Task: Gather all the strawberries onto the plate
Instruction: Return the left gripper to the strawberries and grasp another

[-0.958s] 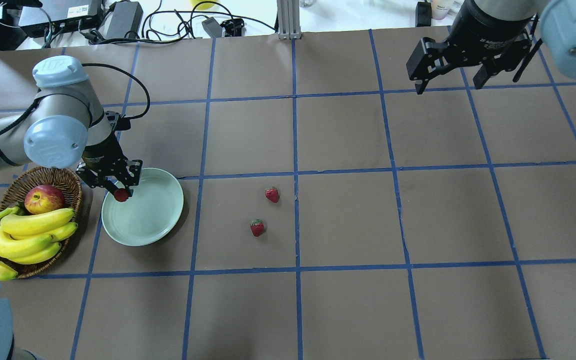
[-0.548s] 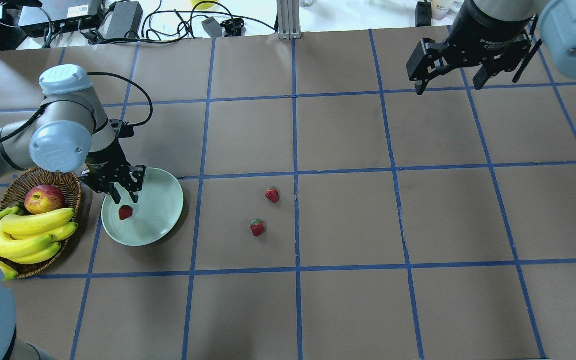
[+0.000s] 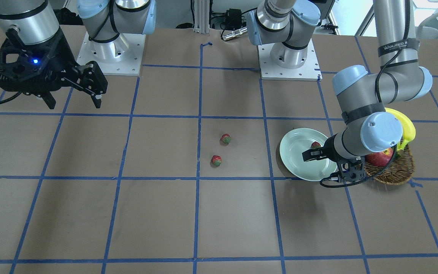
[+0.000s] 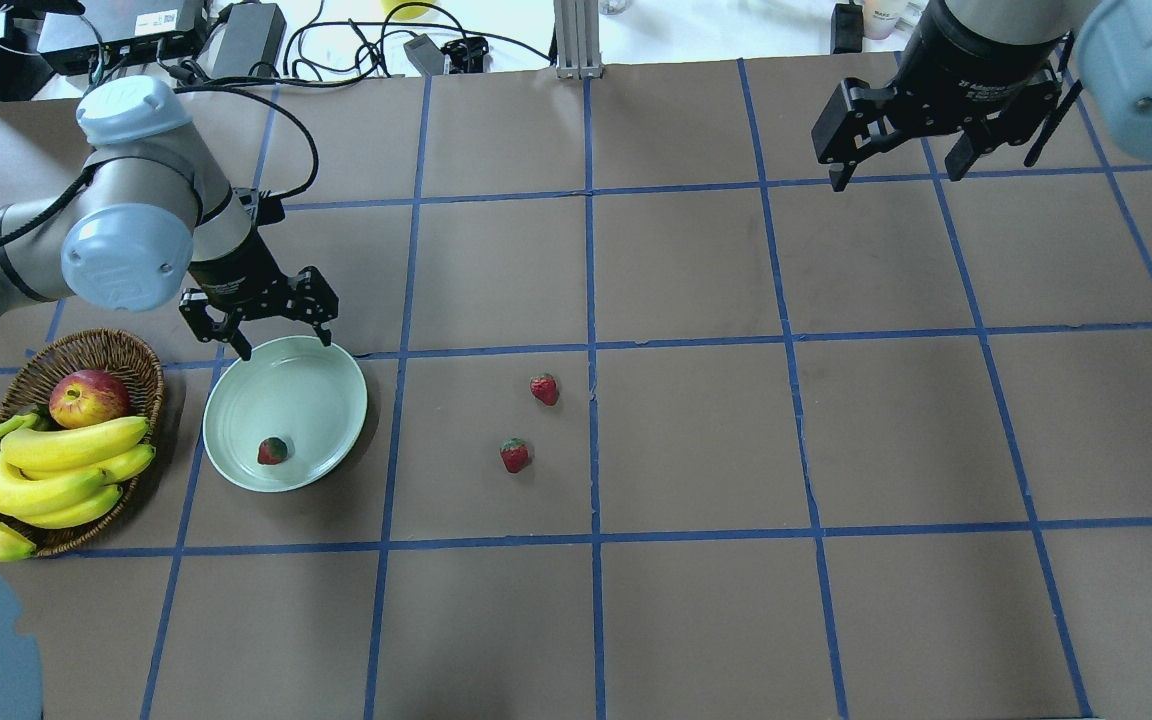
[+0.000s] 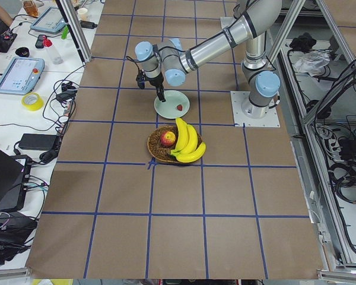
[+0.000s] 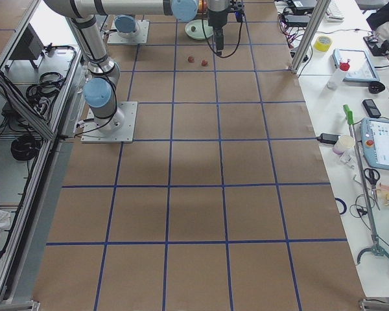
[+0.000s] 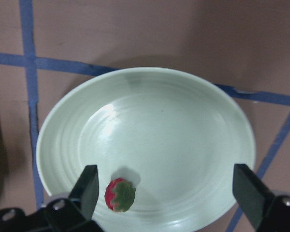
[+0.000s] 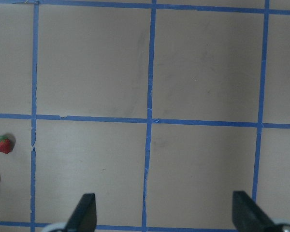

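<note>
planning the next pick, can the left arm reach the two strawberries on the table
Likely yes: the left gripper is open and empty, and only bare table separates it from both strawberries.

From behind and above we look forward and down on the table (image 4: 696, 440), and from the opposite side we look steeply back at the arm bases (image 3: 287, 61); both views share the plate (image 4: 321, 385) and the two loose strawberries (image 4: 544, 389). From either end we see its whole length from afar. Our left wrist camera hangs close over the plate, the right wrist one looks down on the blue tape grid (image 8: 149, 121), the loose strawberries at its left edge.
</note>
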Motion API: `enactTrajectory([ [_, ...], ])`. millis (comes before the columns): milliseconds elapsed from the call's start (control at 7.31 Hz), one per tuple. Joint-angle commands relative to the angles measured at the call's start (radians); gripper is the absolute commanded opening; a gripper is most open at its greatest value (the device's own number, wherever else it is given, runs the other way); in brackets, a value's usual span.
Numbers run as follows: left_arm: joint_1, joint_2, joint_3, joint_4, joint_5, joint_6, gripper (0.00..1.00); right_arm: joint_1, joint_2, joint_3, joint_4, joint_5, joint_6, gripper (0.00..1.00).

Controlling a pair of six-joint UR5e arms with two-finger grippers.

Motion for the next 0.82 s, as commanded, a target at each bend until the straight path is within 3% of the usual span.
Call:
enactTrajectory([
  [0, -0.133, 0.007, 0.046, 0.008, -0.066, -0.168, 1.0, 0.0, 0.0, 0.0, 0.0, 0.0, 0.0, 1.0],
  [137, -0.163, -0.005, 0.041, 0.064, -0.141, -0.213, 1.0, 0.0, 0.0, 0.002, 0.0, 0.0, 0.0, 1.0],
  [684, -0.347, -0.114, -0.018, 0.318, -0.215, -0.363, 1.0, 0.0, 0.0, 0.002, 0.0, 0.0, 0.0, 1.0],
])
